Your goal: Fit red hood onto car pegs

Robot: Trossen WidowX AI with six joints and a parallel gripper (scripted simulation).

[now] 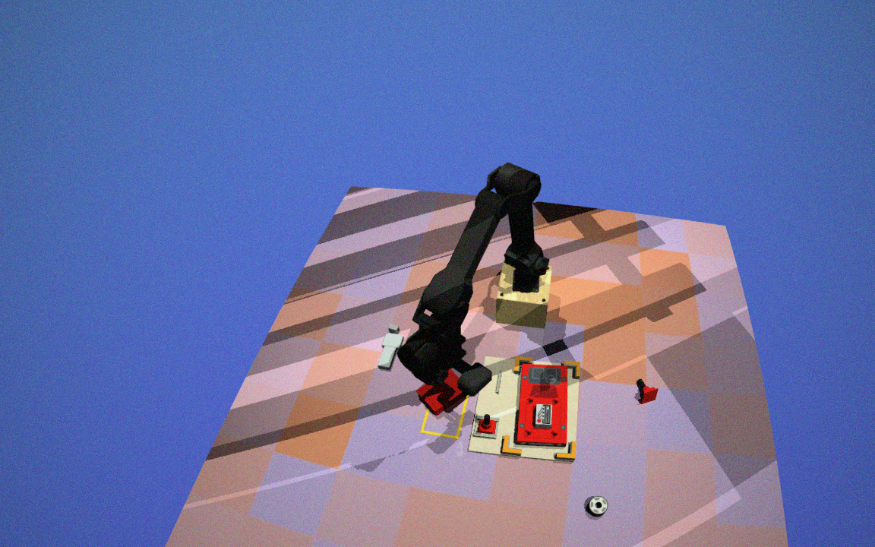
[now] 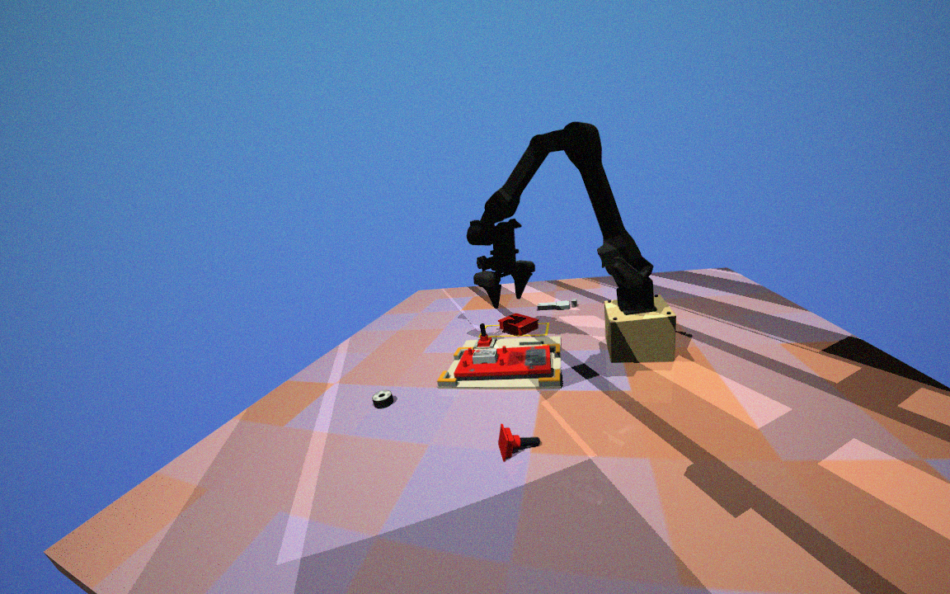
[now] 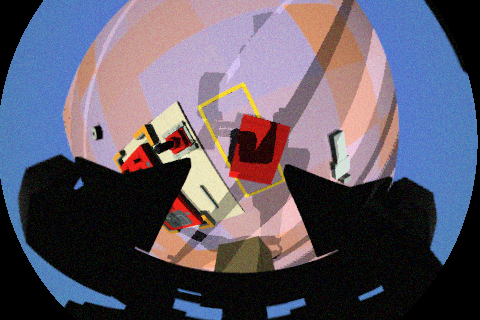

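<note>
While I watch the wrist feed, the red flat-roofed hood shell lies on the table, skewed across one end of a thin yellow outlined rectangle, with a dark shadow falling over its roof. My black parallel-jaw gripper hangs above it, fingers spread wide and holding nothing; the exterior view shows clear air between the fingertips and the hood, which neither other view lets me judge. From the top camera the gripper covers only the hood's far edge, so most of the red shell shows. Just beside it sits the cream jig plate with orange corner brackets, carrying the red toy car chassis with its grey engine block; the pegs around the engine are too small for me to count. A small red block with a black post stands on the jig plate's near corner. Well apart I see a pale grey T-shaped piece, a red-based black knob lying on its side, and a small grey ring. On the wrist feed the black fingers cut off the chassis.
</note>
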